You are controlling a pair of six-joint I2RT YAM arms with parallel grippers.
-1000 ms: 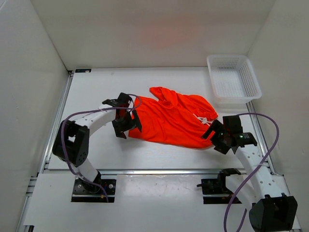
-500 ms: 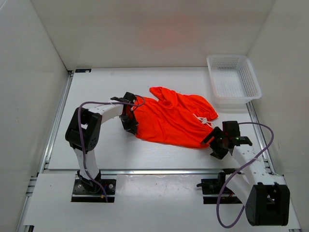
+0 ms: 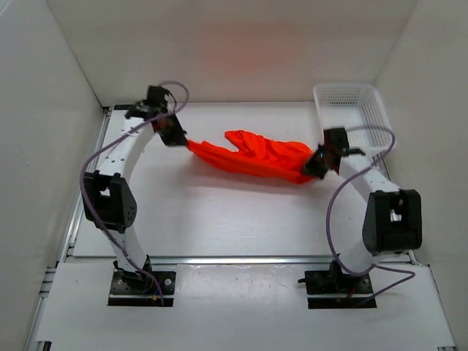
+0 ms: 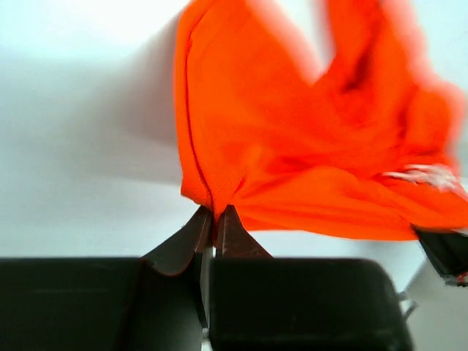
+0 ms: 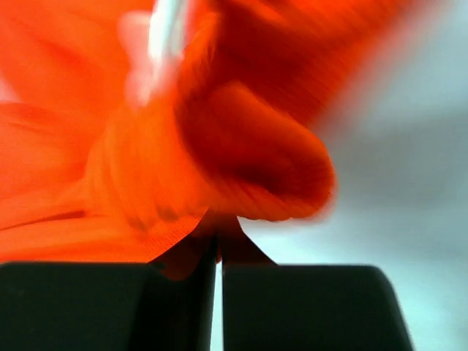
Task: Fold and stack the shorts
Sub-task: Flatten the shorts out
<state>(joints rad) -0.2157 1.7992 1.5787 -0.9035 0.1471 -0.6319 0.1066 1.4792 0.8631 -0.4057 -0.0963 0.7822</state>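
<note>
Over tabletop (image 3: 219, 212), shorts (image 3: 256, 157) hang stretched left-right; left gripper (image 3: 182, 140) and right gripper (image 3: 314, 167) each clamp an end.

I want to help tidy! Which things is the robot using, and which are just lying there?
In use: orange-red shorts, left claw, right claw, both shut on the shorts.
Lying about: white plastic basket, far right corner.
</note>
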